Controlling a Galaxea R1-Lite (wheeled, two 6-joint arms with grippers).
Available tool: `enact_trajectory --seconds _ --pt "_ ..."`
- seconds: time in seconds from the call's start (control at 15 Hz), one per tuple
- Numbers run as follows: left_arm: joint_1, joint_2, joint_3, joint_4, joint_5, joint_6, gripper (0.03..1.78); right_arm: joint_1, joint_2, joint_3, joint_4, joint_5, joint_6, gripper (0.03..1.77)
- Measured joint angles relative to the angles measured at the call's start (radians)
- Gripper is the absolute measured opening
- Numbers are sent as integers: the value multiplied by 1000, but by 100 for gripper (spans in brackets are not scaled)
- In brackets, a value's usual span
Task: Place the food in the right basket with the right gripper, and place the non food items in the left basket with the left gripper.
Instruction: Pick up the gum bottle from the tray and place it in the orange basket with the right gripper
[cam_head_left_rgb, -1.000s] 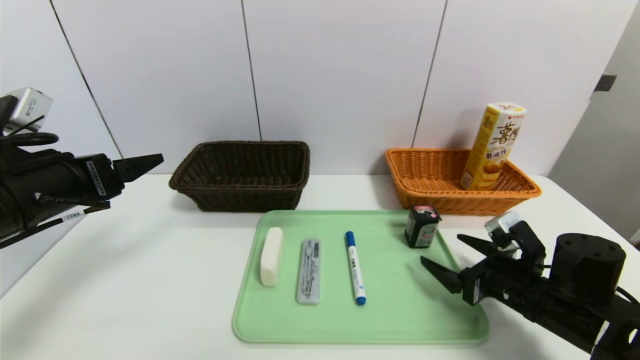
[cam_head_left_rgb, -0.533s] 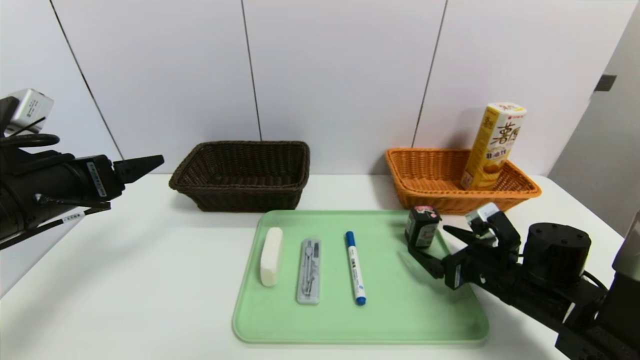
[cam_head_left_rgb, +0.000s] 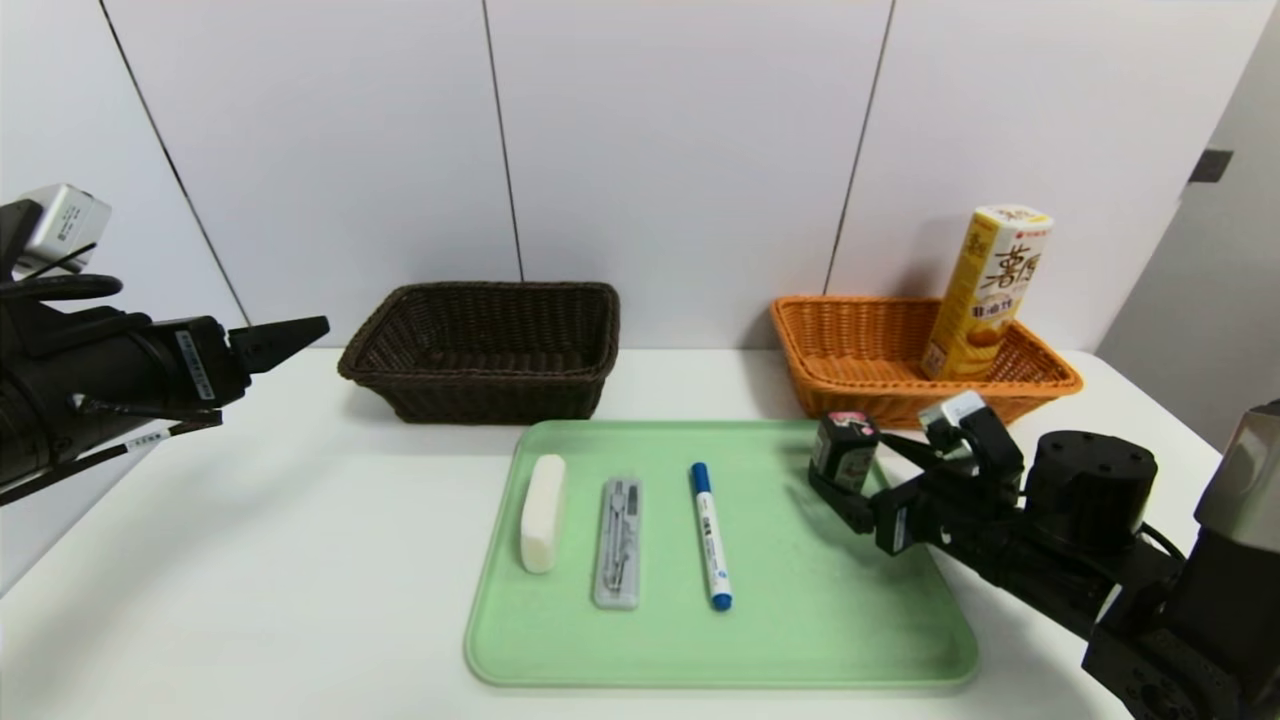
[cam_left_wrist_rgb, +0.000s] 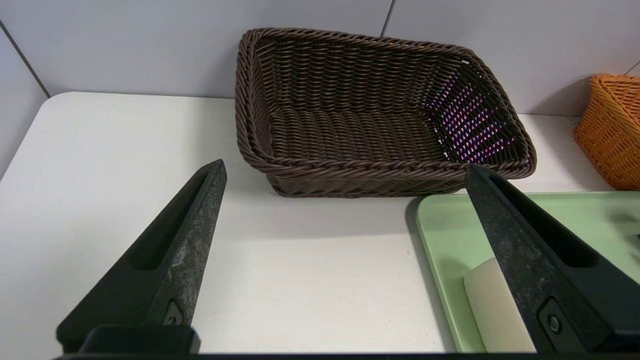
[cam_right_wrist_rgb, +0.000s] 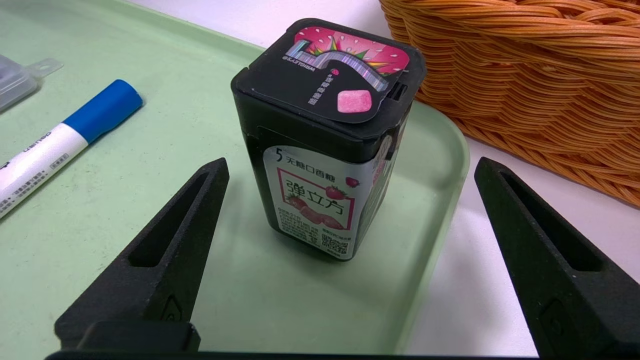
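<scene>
The right gripper is straddling, jaws spread wide and gripping nothing, the small black hard-plastic gum packet with a pink top, standing upright on the pale green tray's corner nearest the orange-tan wicker basket; it looks light, stiff and smooth-sided, best pinched mid-body across its flat faces.

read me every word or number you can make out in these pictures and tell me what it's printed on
"5" and "无糖口香糖": black packet, front label.
"弹立方": same label, large red characters.
Packet's lid print and fine print: too small to read.
Blue-capped marker: print too small.
Yellow carton: dark characters, not clearly readable.
Left gripper label: unreadable.
</scene>
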Motion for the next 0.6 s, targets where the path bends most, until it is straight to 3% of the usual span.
enact_trajectory --seconds 0.6 --pt "0 -5 0 0 -1 1 169 0 24 -44 1 1 1 169"
